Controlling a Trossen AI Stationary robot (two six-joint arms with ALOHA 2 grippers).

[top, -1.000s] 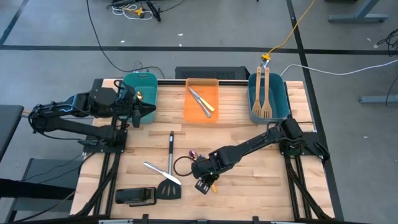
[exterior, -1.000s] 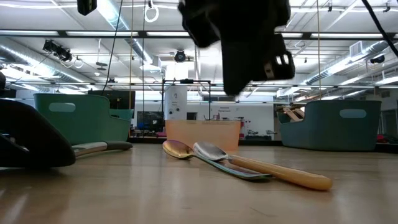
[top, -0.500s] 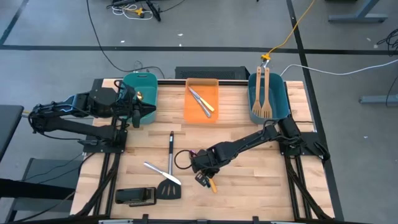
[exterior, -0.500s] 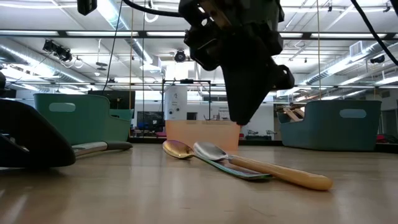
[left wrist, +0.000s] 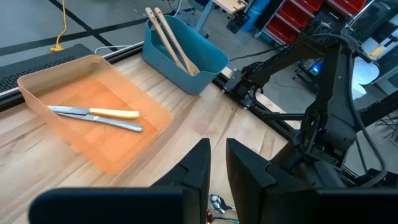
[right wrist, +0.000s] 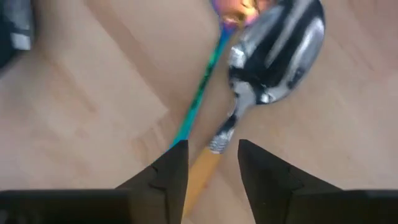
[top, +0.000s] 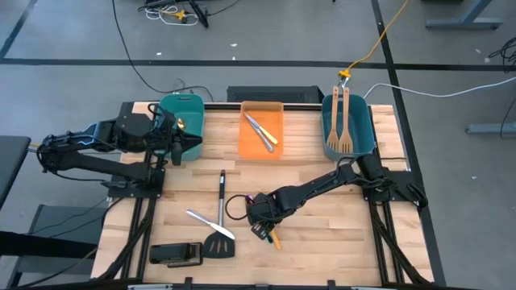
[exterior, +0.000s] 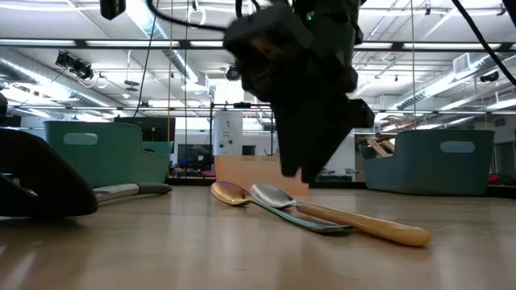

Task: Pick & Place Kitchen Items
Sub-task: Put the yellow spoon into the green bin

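yellow-handled spoon [right wrist: 249, 106] just beyond right gripper [right wrist: 212, 163] fingers

Table [top: 322, 225]: light wood planks. Left bin [top: 182, 113] and right bin [top: 363, 133]: teal. Centre bin [top: 250, 141]: orange. Spatulas [top: 339, 121] in right bin: pale wood. Spoon [right wrist: 280, 43], upper right of right wrist frame: shiny silver bowl, yellow-tan handle. Second spoon [right wrist: 202, 87]: iridescent teal-purple. Spatula [top: 219, 242], lower centre of high frame: black blade, steel handle.
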